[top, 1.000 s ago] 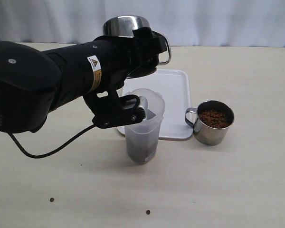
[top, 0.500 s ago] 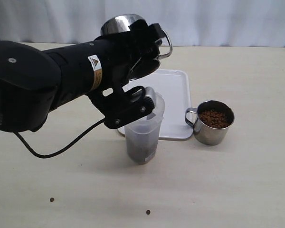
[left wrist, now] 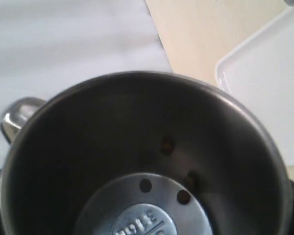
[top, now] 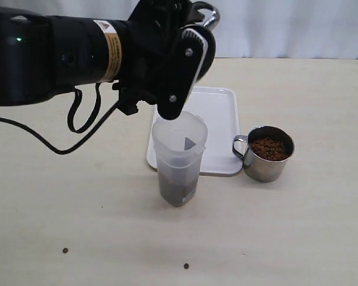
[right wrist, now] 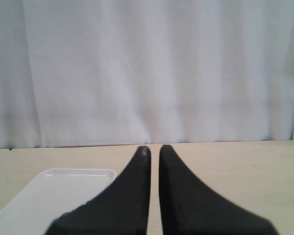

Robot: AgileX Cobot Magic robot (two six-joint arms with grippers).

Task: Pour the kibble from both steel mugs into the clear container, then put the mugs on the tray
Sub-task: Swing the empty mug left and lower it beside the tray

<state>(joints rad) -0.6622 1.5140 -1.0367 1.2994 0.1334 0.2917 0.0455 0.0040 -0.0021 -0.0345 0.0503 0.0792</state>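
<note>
One steel mug is gripped by the left tool and held tipped, high above the clear container and tray. Only a few pellets are seen clinging inside it. Kibble fills the container's bottom. The right tool is closed on nothing. Before the mug is set on the tray, a last tilt squarely over the container's mouth is advised, so that nothing is added to the stray pellets on the counter. The second mug, full, stands beside the tray.
</note>
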